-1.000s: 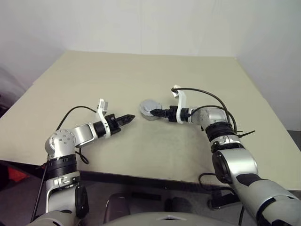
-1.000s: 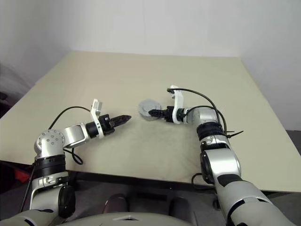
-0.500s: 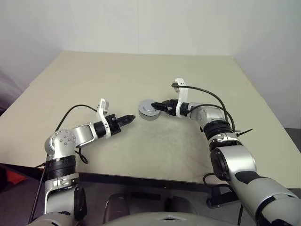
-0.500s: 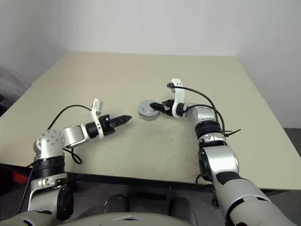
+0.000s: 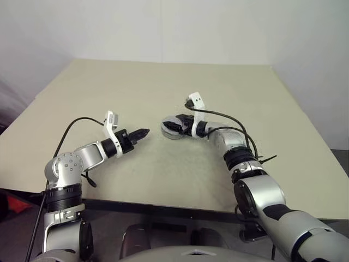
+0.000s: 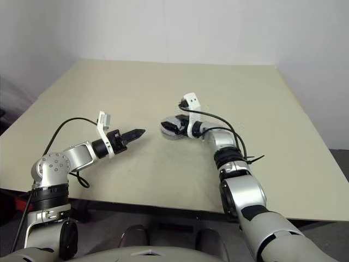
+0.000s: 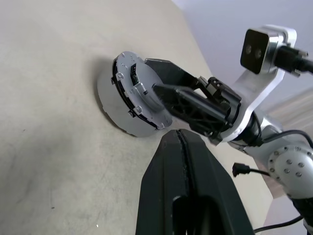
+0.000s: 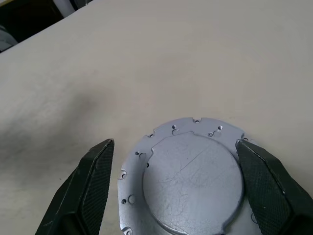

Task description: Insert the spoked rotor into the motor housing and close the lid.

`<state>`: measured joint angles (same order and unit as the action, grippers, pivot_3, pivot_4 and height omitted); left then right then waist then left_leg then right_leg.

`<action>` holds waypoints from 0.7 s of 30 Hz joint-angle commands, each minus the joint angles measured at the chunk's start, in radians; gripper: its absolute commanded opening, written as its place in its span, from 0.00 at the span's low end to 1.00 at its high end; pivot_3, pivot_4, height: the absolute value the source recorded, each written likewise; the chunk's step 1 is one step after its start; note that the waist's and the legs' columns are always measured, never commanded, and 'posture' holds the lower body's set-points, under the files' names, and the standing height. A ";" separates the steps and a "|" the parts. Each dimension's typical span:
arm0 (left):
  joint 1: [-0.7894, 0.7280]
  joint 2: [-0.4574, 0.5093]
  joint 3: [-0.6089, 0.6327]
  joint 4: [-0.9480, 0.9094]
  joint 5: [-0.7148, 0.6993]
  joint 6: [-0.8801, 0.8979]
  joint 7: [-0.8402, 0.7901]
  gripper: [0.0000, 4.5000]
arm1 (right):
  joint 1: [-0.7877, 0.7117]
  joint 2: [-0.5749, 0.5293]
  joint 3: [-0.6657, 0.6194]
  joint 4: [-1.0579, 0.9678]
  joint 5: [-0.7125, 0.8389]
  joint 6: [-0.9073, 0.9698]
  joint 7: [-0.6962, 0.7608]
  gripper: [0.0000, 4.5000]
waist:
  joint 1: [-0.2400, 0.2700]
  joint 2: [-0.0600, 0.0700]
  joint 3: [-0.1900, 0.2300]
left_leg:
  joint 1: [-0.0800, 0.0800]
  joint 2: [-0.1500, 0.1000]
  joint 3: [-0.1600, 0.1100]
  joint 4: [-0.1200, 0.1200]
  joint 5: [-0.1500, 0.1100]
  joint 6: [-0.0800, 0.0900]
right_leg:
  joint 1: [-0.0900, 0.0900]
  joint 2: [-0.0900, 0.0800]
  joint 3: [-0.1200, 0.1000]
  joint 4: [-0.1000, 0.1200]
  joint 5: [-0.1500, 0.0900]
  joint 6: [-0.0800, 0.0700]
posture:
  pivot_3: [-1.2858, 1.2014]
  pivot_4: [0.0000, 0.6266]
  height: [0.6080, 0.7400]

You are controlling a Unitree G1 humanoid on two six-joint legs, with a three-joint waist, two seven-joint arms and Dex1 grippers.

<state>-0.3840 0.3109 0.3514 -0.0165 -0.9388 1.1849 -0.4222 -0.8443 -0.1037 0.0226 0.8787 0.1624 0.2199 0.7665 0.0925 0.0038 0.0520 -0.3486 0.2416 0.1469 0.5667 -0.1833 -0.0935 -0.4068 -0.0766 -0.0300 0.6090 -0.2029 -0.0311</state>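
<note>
The light-grey lid (image 8: 193,183) lies flat on the short silver motor housing (image 5: 173,135) near the middle of the table. My right gripper (image 8: 174,144) is open and straddles the lid. One finger (image 8: 266,186) sits close against the lid's rim; the other finger (image 8: 90,191) stands clear of it. The left wrist view shows the lid (image 7: 142,98) on the housing (image 7: 108,105) with the right gripper's black fingers (image 7: 181,98) reaching across it. My left gripper (image 5: 143,132) is shut and empty, pointing at the housing from a short way off. The spoked rotor is hidden.
The beige table (image 5: 163,87) stretches wide behind and around the housing, with its front edge (image 5: 163,203) near me. Black cables loop from both wrists, one over the right forearm (image 5: 229,117). A white wall stands behind the table.
My right hand has moved left over the housing and its wrist has rolled, so its open fingers now straddle the lid. The left gripper stays shut, almost where it was.
</note>
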 commanded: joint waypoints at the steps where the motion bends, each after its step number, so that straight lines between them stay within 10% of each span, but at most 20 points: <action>1: 0.001 0.013 0.007 -0.037 -0.012 -0.020 -0.002 0.00 | 0.008 0.014 0.018 0.027 -0.029 -0.064 -0.006 0.99 | -0.001 0.000 0.000 | 0.000 0.000 0.000 0.000 0.000 0.000 | 0.000 0.000 0.000 0.000 0.000 0.000 | 0.52 0.00 1.00; 19: -0.012 0.035 0.045 0.005 -0.010 -0.068 0.028 0.00 | 0.005 0.013 0.069 0.118 -0.130 -0.253 0.007 0.99 | -0.018 0.000 0.000 | 0.001 0.000 0.000 0.001 -0.001 0.001 | 0.001 0.000 0.001 0.001 0.000 0.000 | 0.52 0.00 1.00; 21: -0.012 0.033 0.044 0.006 -0.009 -0.070 0.029 0.00 | 0.004 0.013 0.066 0.119 -0.128 -0.246 0.012 0.86 | -0.020 -0.001 0.000 | 0.001 0.000 0.000 0.001 -0.001 0.002 | 0.001 0.000 0.001 0.001 0.000 0.000 | 0.52 0.00 1.00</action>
<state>-0.3782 0.3391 0.3850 -0.0014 -0.9389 1.1319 -0.3960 -0.8422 -0.0978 0.0834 0.9836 0.0331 -0.0365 0.7512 0.0727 0.0033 0.0517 -0.3480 0.2415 0.1469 0.5679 -0.1846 -0.0912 -0.4063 -0.0764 -0.0292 0.6102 -0.2029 -0.0312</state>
